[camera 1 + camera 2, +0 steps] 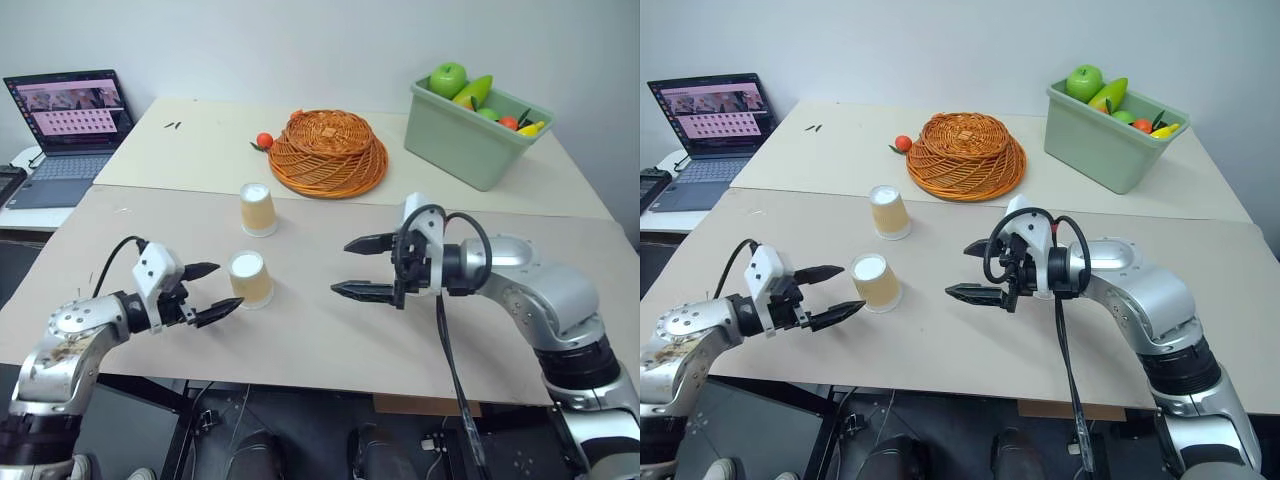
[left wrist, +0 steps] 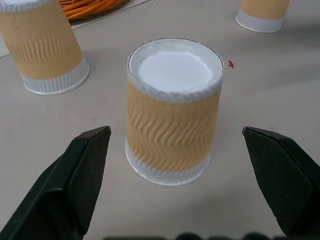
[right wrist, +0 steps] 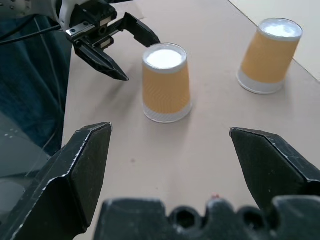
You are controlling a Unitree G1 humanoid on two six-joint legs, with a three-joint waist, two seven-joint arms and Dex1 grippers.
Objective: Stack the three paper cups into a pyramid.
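With both the left gripper (image 1: 207, 292) and right gripper (image 1: 363, 267) spread wide and empty, the left's fingertip could topple the light inverted cup (image 1: 249, 279) near the table's (image 1: 330, 340) front edge.

Bare table (image 1: 330, 340) lies between both tools; only the near cup (image 1: 250, 279) stands there.

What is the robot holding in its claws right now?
Nothing. Both the left gripper and the right gripper are open and empty; the near cup stands untouched on the table.
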